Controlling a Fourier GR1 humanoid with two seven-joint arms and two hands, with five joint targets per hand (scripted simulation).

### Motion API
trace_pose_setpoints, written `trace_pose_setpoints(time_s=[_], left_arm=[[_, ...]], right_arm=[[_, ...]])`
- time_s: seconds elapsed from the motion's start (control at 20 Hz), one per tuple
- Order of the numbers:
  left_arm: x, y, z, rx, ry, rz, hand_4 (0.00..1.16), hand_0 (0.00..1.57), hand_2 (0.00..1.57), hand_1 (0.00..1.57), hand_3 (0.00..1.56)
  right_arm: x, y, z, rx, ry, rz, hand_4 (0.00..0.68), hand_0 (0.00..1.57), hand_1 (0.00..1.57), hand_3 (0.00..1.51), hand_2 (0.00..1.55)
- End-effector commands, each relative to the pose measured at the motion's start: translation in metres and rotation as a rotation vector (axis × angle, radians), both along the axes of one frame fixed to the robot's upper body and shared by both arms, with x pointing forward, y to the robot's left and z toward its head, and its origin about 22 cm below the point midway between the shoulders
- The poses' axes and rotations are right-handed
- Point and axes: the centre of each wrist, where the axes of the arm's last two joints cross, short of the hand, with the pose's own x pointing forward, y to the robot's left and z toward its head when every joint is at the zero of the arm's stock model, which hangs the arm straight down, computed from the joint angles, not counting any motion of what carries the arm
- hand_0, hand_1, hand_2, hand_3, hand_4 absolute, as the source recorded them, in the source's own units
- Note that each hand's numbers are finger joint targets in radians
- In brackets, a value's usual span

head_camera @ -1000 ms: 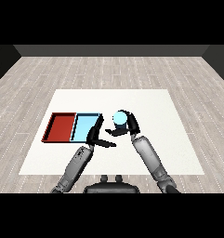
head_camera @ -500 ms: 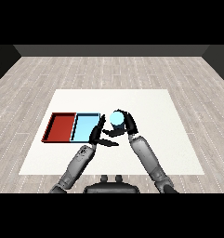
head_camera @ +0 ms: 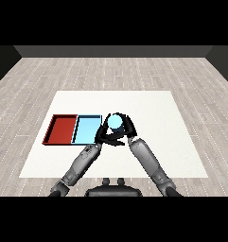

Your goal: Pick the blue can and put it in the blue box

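Note:
The blue can (head_camera: 115,122) shows as a pale blue round top just right of the light blue tray (head_camera: 86,129). My right hand (head_camera: 126,126) is curled round the can and holds it above the table. My left hand (head_camera: 105,137) lies just below and left of the can, at the blue tray's right edge, fingers curling round the can's left side. The can's lower body is hidden by the hands.
A red tray (head_camera: 61,128) lies directly left of the blue tray, touching it. The white table (head_camera: 158,118) stretches wide to the right and behind the hands.
My right hand has carried the blue can to the left, closer to the blue tray. The left hand has stayed near the tray's right edge.

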Motion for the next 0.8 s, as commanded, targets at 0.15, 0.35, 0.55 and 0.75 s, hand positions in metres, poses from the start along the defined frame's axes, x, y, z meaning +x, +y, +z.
trace_pose_setpoints(time_s=[0.15,0.35,0.55,0.75], left_arm=[[-0.01,-0.003,-0.007,-0.035,0.001,-0.047,0.0,0.0,0.0,0.0,0.0],[0.002,-0.01,0.005,-0.056,-0.013,-0.033,0.0,0.0,0.0,0.0,0.0],[-0.006,-0.02,-0.016,0.003,-0.041,0.053,0.63,0.0,0.0,0.0,0.0],[0.006,-0.011,-0.016,-0.049,0.026,0.046,1.14,1.57,1.57,1.57,1.55]], right_arm=[[-0.02,0.013,-0.008,0.015,0.008,0.039,0.55,1.49,1.49,1.38,1.45],[-0.006,0.001,-0.011,0.051,-0.021,0.062,0.573,1.4,1.4,1.38,1.45],[-0.017,0.018,-0.026,0.038,-0.001,0.049,0.569,1.54,1.54,1.38,1.47],[-0.01,0.024,-0.02,0.044,0.001,0.05,0.569,1.53,1.53,1.38,1.47]])
